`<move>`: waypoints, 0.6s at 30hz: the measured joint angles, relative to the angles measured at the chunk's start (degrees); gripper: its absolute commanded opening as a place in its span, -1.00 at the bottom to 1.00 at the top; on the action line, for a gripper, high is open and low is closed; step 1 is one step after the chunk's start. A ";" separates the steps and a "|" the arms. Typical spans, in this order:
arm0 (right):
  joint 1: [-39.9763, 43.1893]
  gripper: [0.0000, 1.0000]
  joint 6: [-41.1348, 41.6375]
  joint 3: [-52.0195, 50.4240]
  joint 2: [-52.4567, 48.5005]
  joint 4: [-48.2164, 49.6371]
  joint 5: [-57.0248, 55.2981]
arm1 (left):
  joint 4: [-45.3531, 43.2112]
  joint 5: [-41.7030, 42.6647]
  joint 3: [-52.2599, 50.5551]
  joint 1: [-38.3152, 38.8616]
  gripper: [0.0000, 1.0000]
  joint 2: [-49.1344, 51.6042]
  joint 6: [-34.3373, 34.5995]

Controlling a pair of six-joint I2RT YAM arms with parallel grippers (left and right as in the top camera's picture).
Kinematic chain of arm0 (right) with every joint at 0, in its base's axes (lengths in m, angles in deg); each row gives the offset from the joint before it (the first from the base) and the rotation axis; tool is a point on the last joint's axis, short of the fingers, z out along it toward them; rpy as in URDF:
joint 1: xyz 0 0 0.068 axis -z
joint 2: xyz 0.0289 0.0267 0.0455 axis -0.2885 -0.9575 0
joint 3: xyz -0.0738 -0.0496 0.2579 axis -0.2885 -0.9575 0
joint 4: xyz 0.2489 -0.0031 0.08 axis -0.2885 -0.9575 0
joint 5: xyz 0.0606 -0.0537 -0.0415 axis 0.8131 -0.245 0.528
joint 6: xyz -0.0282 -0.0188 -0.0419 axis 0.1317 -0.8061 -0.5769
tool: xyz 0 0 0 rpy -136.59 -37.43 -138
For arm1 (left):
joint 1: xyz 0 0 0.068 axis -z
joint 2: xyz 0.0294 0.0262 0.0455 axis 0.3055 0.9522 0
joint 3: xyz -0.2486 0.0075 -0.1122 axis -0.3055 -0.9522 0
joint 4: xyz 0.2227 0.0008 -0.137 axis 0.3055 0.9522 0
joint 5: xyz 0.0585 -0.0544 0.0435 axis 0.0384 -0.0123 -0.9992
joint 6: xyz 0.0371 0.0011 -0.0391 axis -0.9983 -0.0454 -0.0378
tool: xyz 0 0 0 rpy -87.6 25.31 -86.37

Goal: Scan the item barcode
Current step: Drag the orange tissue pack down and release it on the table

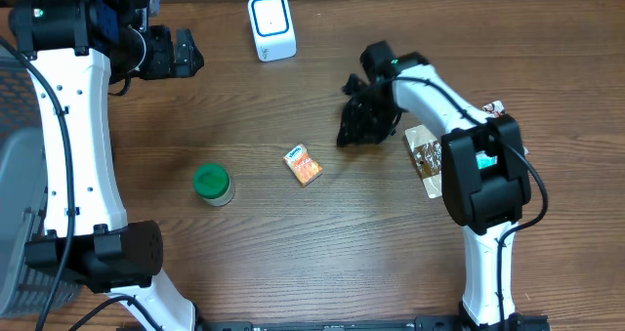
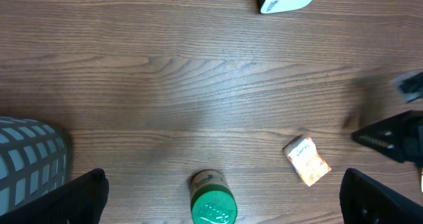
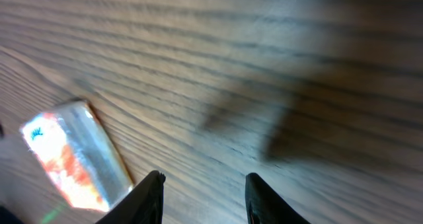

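Fingers (image 2: 79,197) on the left gripper (image 1: 184,54) are spread about as wide as they go, nothing in them, up near the far left of the desk (image 1: 293,253). The right gripper (image 3: 205,184) has its fingers (image 3: 149,197) only a bit apart, also empty, low over the wood just right of the orange snack packet (image 1: 304,164) and not touching it. The packet lies flat mid-desk, well apart from the white scanner (image 1: 271,25) at the back. A green-lidded jar (image 1: 212,185) stands to the packet's left.
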 measured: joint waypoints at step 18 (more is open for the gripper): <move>-8.33 -0.04 -0.83 -2.21 1.62 -1.36 3.34 | -0.02 0.00 0.00 0.00 0.99 0.00 0.00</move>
